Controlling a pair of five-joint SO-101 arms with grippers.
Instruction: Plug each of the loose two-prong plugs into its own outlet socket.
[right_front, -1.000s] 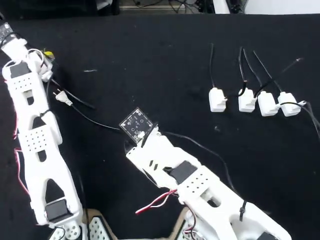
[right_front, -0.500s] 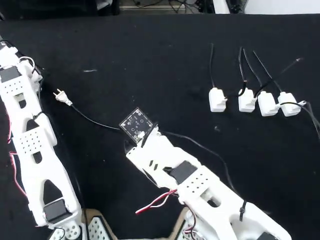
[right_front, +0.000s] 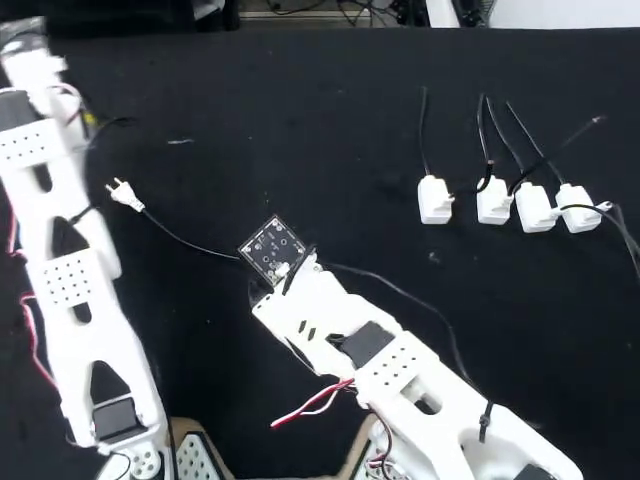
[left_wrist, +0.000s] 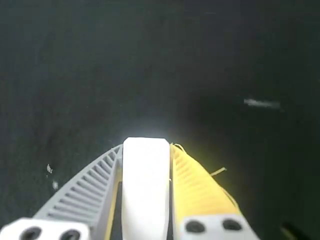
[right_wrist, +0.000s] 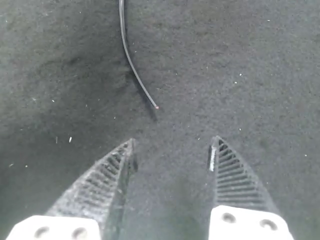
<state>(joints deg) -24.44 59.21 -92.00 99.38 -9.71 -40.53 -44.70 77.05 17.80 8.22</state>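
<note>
At far left we log the left gripper (left_wrist: 147, 148): ribbed grey and yellow fingers clamped on a smooth, rounded white block (left_wrist: 146, 190). The two-prong plug (right_front: 123, 193) lies loose on fuzzy black cloth (right_front: 300, 110). The right gripper (right_wrist: 173, 142) holds its dark ribbed fingers apart. Four boxy white sockets (right_front: 434, 199) sit in a row at right.

Stretched over the desk (right_front: 300, 100).
On the left arm (right_front: 60, 250), jaws squeezed on a white piece (left_wrist: 145, 185); on the right arm (right_front: 340, 330), jaws wide apart.
</note>
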